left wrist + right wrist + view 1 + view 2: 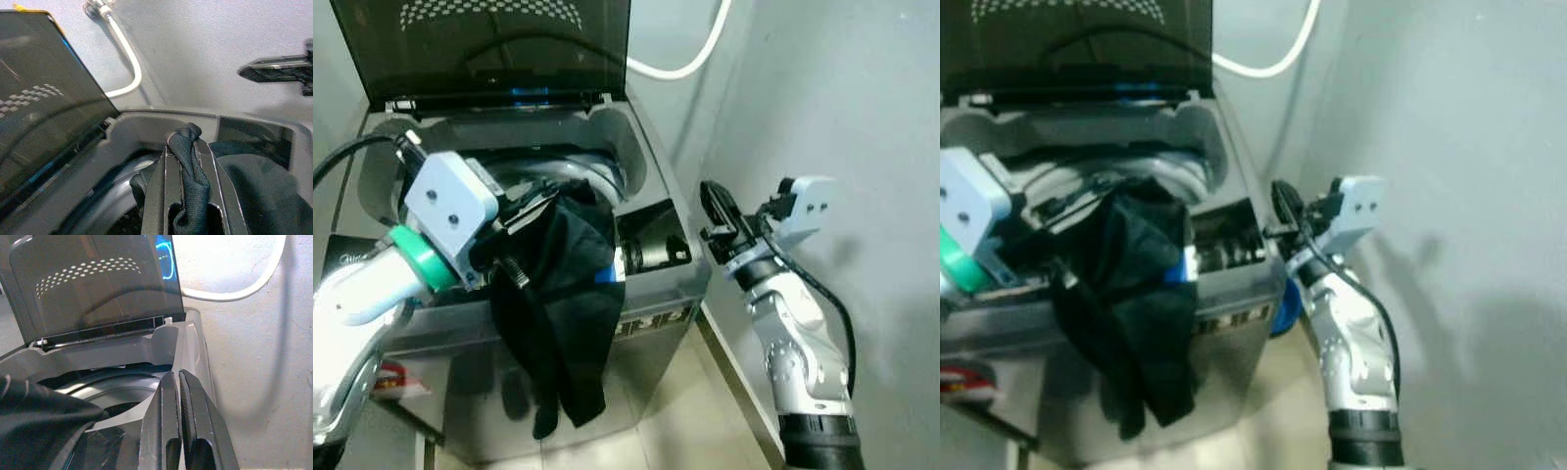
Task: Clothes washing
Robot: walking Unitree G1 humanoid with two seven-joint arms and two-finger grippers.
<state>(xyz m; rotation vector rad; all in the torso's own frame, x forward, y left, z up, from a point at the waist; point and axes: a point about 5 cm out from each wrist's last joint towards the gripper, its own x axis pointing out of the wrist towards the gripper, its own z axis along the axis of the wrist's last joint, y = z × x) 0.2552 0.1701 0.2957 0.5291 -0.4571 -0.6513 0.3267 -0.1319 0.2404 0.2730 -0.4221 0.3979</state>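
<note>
1. At the left of the head view, the left gripper is pinching a fold of the black garment between its two fingers; in the left wrist view a knot of cloth is bulging up between the closed fingers.
2. The garment is looking soft and limp, so I judge it light and floppy, likely to slide and sag, not hold any shape. The bunched fold near its top edge seems the best place to hold it, since loose cloth could slip from a thin pinch.
3. Centre frame, the garment is draping over the front rim of the washing machine, its upper part lying at the drum opening and its long tail hanging down the front panel. It is dark, matte, creased, with a small blue patch near the rim.
4. Upper centre, the machine's dark lid is standing open, a white hose curving on the wall behind.
5. At the right, the right gripper is hovering beside the machine's right edge, its fingers pressed together with nothing between them, as the right wrist view is showing.
</note>
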